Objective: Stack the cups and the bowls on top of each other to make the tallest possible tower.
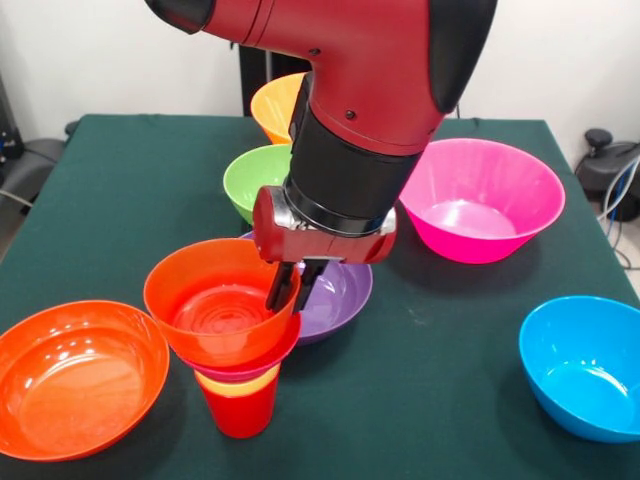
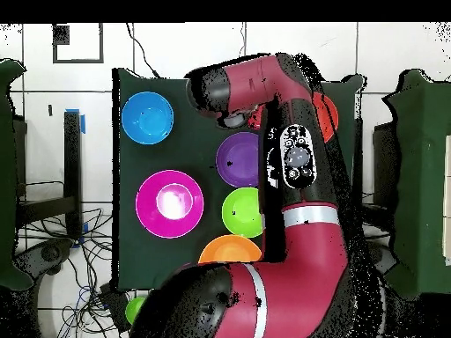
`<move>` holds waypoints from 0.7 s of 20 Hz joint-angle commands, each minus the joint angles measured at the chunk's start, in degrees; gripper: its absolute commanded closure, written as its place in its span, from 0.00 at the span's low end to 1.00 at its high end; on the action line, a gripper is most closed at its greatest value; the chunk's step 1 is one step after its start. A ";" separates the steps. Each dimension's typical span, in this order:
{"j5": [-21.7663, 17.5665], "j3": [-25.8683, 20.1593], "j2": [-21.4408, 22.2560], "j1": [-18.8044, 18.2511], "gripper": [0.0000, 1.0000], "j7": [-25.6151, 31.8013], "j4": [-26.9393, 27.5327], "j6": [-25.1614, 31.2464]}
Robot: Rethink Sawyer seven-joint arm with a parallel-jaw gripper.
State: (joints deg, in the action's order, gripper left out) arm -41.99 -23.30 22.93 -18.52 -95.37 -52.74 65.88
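- Nearest the camera stood the red cup (image 1: 240, 410) at the tabletop's (image 1: 440, 370) front edge, forming the base of the tower (image 1: 232, 340).
- On that cup sat a yellow rim, then a crimson-pink bowl (image 1: 255, 366), then the orange-red bowl (image 1: 218, 300) on top, each wider than the one below.
- Over the tower's right side hung the tool (image 1: 297, 287), its dark fingers close together and pinching the right rim of the orange-red bowl, one finger inside the wall and one outside, as far as the front view showed.
- From the tool the red and black arm (image 1: 360, 110) rose to the top of the front view; in the overhead view the arm (image 2: 295, 167) covered most of the tower.
- Just behind the tool lay the purple bowl (image 1: 342, 292), touching or nearly touching the tower; I cannot tell which.
- Behind that were the green bowl (image 1: 252, 180) and the light orange bowl (image 1: 275, 105).
- To the right sat the magenta-pink bowl (image 1: 490, 200), well apart from the tower.
- At the front corners rested the orange bowl (image 1: 75, 375) on the left and the blue bowl (image 1: 585, 365) on the right.
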 commanded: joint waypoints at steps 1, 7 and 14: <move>-2.71 1.73 0.85 1.27 1.00 8.30 -2.15 0.08; -2.34 2.06 0.44 1.65 1.00 8.43 -1.39 0.32; -1.85 2.28 0.48 1.75 1.00 8.52 -1.28 0.72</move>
State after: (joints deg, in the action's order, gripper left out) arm -41.99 -21.34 22.94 -18.39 -95.37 -52.74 65.88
